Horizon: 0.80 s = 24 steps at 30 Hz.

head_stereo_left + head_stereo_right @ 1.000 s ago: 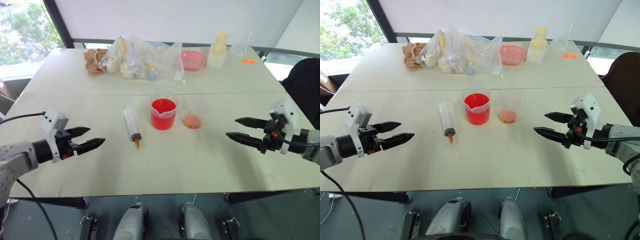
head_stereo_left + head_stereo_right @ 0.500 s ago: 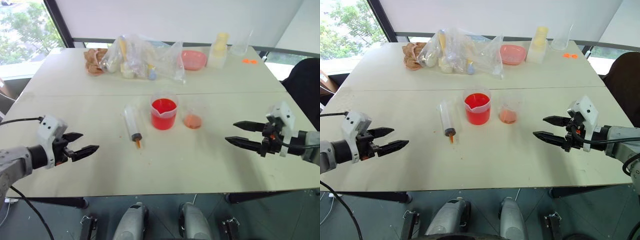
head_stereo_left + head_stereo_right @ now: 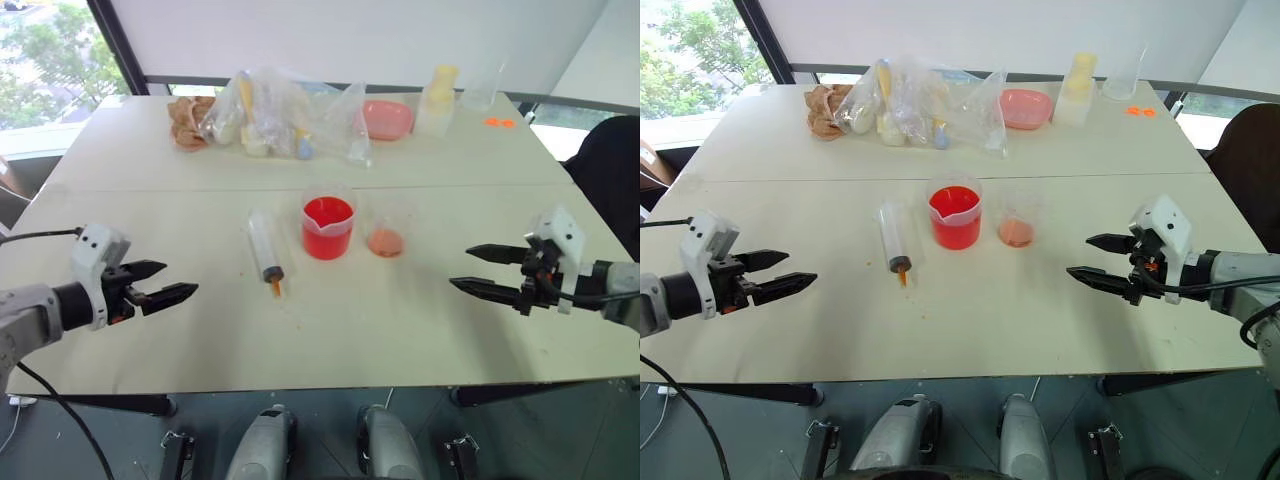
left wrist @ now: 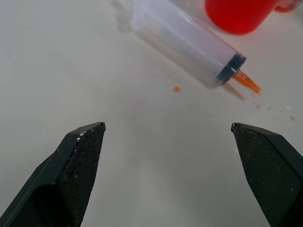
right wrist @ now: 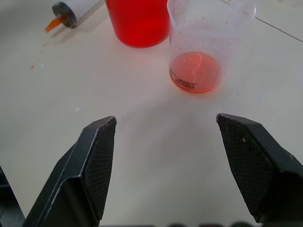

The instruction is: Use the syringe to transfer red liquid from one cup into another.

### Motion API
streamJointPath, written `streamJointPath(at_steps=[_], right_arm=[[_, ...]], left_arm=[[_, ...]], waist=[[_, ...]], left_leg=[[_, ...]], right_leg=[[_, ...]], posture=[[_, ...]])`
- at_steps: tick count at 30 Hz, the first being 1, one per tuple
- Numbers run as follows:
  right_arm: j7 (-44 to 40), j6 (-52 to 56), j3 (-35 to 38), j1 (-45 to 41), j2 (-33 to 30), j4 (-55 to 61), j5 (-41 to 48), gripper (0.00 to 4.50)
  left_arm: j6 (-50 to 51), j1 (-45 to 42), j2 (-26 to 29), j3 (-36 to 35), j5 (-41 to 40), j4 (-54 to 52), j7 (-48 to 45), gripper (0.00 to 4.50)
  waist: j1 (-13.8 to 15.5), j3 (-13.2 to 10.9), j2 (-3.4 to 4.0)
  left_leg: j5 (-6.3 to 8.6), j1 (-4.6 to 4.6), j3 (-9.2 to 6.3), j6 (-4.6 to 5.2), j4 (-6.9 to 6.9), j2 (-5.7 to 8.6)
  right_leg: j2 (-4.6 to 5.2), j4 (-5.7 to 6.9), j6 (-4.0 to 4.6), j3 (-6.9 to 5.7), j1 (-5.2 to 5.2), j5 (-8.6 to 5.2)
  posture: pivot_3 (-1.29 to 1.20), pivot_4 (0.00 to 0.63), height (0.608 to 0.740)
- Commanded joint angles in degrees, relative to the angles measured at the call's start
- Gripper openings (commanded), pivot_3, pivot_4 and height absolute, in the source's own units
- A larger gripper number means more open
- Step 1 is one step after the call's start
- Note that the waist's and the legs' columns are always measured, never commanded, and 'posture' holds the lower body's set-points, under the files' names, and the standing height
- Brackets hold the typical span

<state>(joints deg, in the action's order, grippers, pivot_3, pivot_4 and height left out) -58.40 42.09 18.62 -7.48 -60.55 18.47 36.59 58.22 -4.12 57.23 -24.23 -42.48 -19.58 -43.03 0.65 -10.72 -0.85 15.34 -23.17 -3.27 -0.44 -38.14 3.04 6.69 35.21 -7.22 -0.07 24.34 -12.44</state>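
Both grippers, left (image 3: 175, 281) and right (image 3: 480, 268), fingers spread and empty; take the light, slick syringe (image 3: 264, 248) mid-barrel, mid-counter.

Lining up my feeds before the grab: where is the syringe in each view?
Left eye: syringe lies left of the red cup, tip toward the robot.
Right eye: syringe, again left of the red cup.
Left wrist: across the top.
Right wrist: only its tip end, top-left corner.
Shared landmark: the red cup.
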Motion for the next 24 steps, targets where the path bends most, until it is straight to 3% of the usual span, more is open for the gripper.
streamJointPath(at_steps=[1, 4, 6, 9, 13, 15, 19, 24], right_arm=[[-4.1, 1.8, 0.6, -8.7, -3.2, 5.5, 7.1, 3.54], [-5.1, 1.3, -3.3, -13.2, -2.7, 8.6, 8.1, 3.54], [-5.3, 1.0, -5.5, -15.4, -2.0, 9.7, 8.2, 3.54], [-5.1, 0.3, -8.0, -18.8, -0.9, 10.6, 8.3, 3.54], [-5.3, -1.1, -9.6, -20.2, 0.0, 11.9, 7.6, 3.54], [-4.7, -2.3, -10.4, -19.4, 0.9, 11.9, 6.3, 3.54], [-2.6, -4.1, -11.6, -17.1, 2.2, 12.3, 3.1, 3.54], [-0.9, -3.1, -10.6, -15.8, 2.3, 14.5, 4.0, 3.54]], left_arm=[[14.6, -14.2, 2.4, 4.9, -3.0, 1.1, 5.9, 4.42], [29.6, -29.9, -3.3, 9.6, -4.0, 6.2, 10.8, 4.42], [34.0, -37.2, -7.1, 13.6, -4.1, 10.9, 14.4, 4.42], [34.3, -44.8, -10.0, 19.3, -3.4, 21.1, 21.7, 4.42], [34.3, -54.2, -15.8, 21.8, -2.2, 34.9, 31.3, 4.42], [34.3, -57.9, -21.1, 21.6, 2.3, 38.7, 34.7, 4.42], [32.6, -63.5, -29.8, 19.3, 8.2, 46.4, 36.4, 4.42], [27.8, -65.9, -34.5, 20.2, 15.7, 55.0, 38.9, 4.42]], waist=[[0.1, -0.1, 0.12], [0.1, 0.0, -0.01], [0.0, 0.0, -0.1], [-0.3, 0.0, -0.13], [-0.4, -0.1, -0.23], [-0.2, -0.1, -0.24], [0.3, -0.1, -0.27], [-0.3, -0.1, -0.28]], left_leg=[[-0.01, -0.01, -0.01, 0.0, -0.03, 0.0], [-0.08, 0.02, -0.11, 0.05, -0.08, 0.02], [-0.08, 0.13, -0.19, 0.05, -0.07, 0.12], [-0.07, 0.02, -0.14, 0.04, -0.05, 0.16], [-0.1, -0.15, -0.17, 0.0, -0.01, 0.19], [-0.1, -0.15, -0.19, -0.01, 0.0, 0.2], [-0.11, -0.22, -0.19, -0.02, -0.04, 0.3], [-0.13, -0.23, -0.12, -0.05, 0.0, 0.32]], right_leg=[[-0.02, 0.02, -0.01, 0.0, 0.0, 0.0], [-0.05, 0.09, -0.24, -0.08, -0.07, 0.13], [-0.07, 0.11, -0.35, -0.15, -0.26, 0.17], [0.01, 0.11, -0.4, -0.07, -0.1, 0.2], [-0.02, 0.21, -0.39, -0.08, 0.18, 0.2], [-0.02, 0.18, -0.39, -0.09, 0.18, 0.2], [0.06, 0.09, -0.49, -0.09, 0.11, 0.25], [0.07, 0.05, -0.51, -0.06, 0.22, 0.27]], posture=[[0.0, 0.15, 0.74], [0.0, 0.15, 0.74], [0.0, 0.15, 0.74], [0.0, 0.15, 0.74], [0.0, 0.15, 0.74], [0.0, 0.15, 0.74], [0.0, 0.15, 0.74], [0.0, 0.15, 0.74]])
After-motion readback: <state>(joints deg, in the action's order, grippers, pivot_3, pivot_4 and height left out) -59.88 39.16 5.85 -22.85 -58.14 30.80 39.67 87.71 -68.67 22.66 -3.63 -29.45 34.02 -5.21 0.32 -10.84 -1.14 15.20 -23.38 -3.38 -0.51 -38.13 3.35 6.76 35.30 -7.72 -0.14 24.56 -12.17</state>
